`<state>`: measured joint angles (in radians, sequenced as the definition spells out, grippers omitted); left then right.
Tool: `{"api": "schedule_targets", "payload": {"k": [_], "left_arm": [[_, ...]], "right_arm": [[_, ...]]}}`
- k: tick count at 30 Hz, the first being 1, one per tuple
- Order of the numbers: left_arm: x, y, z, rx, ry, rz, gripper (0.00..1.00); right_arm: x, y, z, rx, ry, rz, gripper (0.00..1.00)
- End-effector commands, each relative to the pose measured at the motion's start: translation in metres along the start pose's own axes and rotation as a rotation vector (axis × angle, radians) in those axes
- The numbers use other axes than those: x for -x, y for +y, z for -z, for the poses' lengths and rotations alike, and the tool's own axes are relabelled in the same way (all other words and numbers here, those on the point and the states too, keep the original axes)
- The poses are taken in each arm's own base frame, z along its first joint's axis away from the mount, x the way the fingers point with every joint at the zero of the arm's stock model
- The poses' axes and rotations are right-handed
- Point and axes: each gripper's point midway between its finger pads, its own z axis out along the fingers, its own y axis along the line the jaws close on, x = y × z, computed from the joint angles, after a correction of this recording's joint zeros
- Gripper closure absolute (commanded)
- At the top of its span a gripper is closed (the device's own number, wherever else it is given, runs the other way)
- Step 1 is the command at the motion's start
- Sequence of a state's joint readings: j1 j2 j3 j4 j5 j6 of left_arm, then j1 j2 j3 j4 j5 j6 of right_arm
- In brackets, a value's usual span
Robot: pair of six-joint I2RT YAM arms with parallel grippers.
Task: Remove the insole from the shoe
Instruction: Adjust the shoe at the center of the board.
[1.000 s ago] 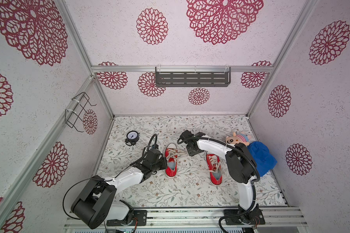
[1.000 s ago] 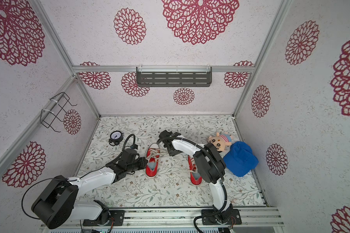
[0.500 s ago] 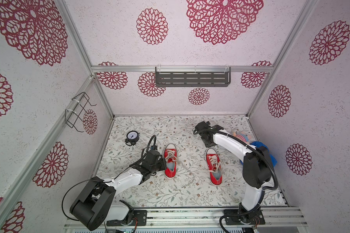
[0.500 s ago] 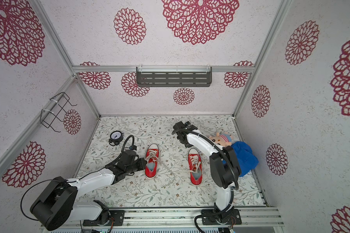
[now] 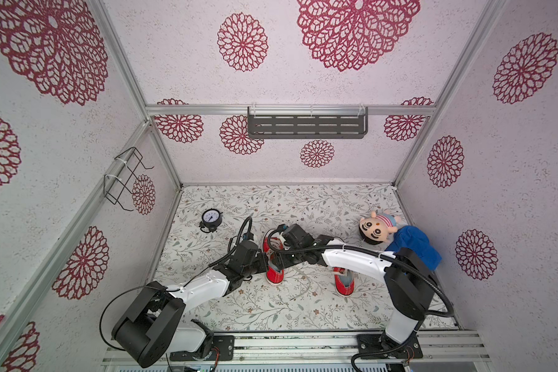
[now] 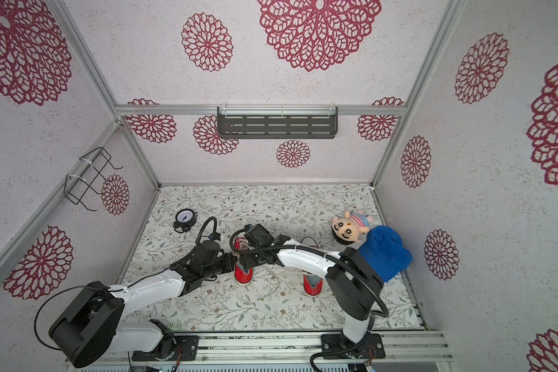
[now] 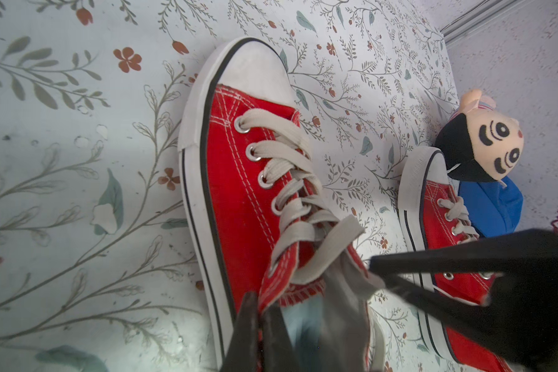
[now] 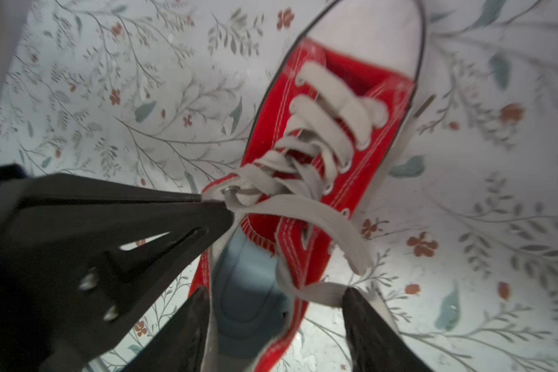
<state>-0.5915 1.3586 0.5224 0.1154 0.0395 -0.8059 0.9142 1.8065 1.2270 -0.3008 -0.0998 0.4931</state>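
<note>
- Red canvas shoe (image 7: 245,193): sole down on the floral counter (image 5: 239,206), laces loose.
- Blue-grey insole (image 8: 245,290): inside the shoe, seen through the heel opening.
- Left end effector (image 7: 260,309): pinched closed on the shoe's collar edge, apparently canvas only.
- Right end effector (image 8: 274,291): fingers spread wide either side of the heel opening, holding nothing.

White-shelled left arm (image 5: 207,286) at seven o'clock, right arm (image 5: 355,259) at five; black joints (image 5: 149,325), ribbed black cables (image 5: 438,290), screw-studded black fingers (image 8: 94,257).
</note>
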Motion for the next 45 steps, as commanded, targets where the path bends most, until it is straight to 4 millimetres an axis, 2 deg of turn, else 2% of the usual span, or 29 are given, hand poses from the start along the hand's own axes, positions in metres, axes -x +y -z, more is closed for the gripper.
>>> {"api": "schedule_targets", "payload": {"k": [1, 3, 6, 10, 15, 18, 21, 25, 28, 32, 35, 37, 40, 42, 45], "left_arm": [[0.015, -0.016, 0.001, -0.053, -0.066, 0.009, 1.0], [0.014, -0.014, 0.0, -0.043, -0.062, 0.009, 1.0], [0.012, -0.007, 0.002, 0.0, -0.057, 0.001, 1.0], [0.011, 0.006, 0.008, 0.063, -0.06, -0.02, 1.0], [0.005, 0.034, 0.019, 0.179, -0.058, -0.031, 1.0], [0.0, 0.055, 0.025, 0.235, -0.049, -0.009, 1.0], [-0.003, 0.069, 0.027, 0.257, -0.04, 0.017, 1.0], [-0.008, 0.076, 0.024, 0.264, -0.023, 0.029, 1.0], [-0.01, 0.074, 0.019, 0.241, -0.015, 0.034, 1.0], [-0.007, 0.048, 0.01, 0.09, -0.03, 0.028, 1.0], [-0.002, 0.024, 0.009, -0.031, -0.028, 0.002, 0.98], [0.001, 0.011, 0.011, -0.094, -0.034, -0.017, 0.82], [0.007, -0.005, 0.019, -0.176, -0.052, -0.051, 0.53], [0.013, -0.008, 0.026, -0.195, -0.066, -0.053, 0.4], [0.028, -0.005, 0.036, -0.213, -0.087, -0.021, 0.29]], "right_arm": [[0.019, 0.0, -0.001, -0.014, -0.03, -0.065, 0.37], [0.013, -0.012, -0.008, -0.083, 0.0, -0.059, 0.42], [0.007, -0.037, -0.006, -0.212, 0.01, -0.044, 0.5], [-0.001, -0.078, 0.006, -0.397, 0.024, -0.023, 0.62], [-0.016, -0.129, 0.027, -0.592, 0.067, -0.019, 0.82], [-0.029, -0.149, 0.038, -0.664, 0.098, -0.024, 0.89], [-0.039, -0.161, 0.043, -0.686, 0.115, -0.041, 0.98], [-0.04, -0.151, 0.036, -0.601, 0.101, -0.065, 1.0], [-0.028, -0.124, 0.023, -0.431, 0.041, -0.087, 1.0], [-0.008, -0.069, 0.007, -0.116, -0.04, -0.105, 1.0], [-0.002, -0.05, 0.001, -0.041, -0.061, -0.11, 1.0], [-0.002, -0.044, -0.002, -0.025, -0.061, -0.109, 1.0], [-0.001, -0.04, -0.004, -0.007, -0.064, -0.126, 1.0], [-0.001, -0.039, -0.004, -0.004, -0.064, -0.135, 1.0], [-0.003, -0.041, -0.004, -0.011, -0.058, -0.143, 1.0]]}}
